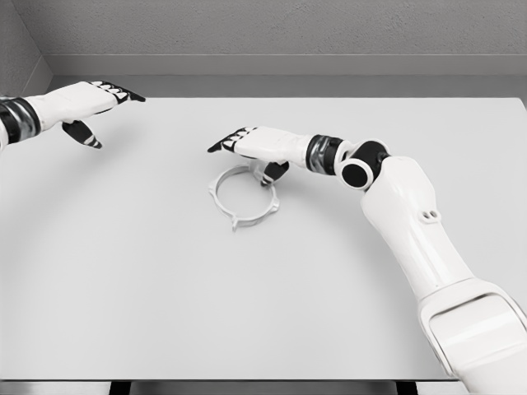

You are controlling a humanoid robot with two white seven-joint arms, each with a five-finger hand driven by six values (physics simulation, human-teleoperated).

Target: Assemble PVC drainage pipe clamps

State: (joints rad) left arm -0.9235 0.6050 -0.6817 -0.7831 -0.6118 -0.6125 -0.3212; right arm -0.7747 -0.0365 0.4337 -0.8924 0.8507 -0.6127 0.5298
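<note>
One clamp ring lies unassembled on the desk; right robot hand hovers above, fingers relaxed, holding nothing

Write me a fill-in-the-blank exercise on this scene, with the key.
1. The white ring clamp lies flat on the ____.
2. The ____ hand hovers over the clamp's far rim.
3. The left hand is at the picture's upper ____ corner, holding nothing.

Missing words: table; right; left

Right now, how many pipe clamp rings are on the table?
1. The clamp ring lies flat near the table centre, directly under the right hand. The thumb hides part of its rim.
</note>
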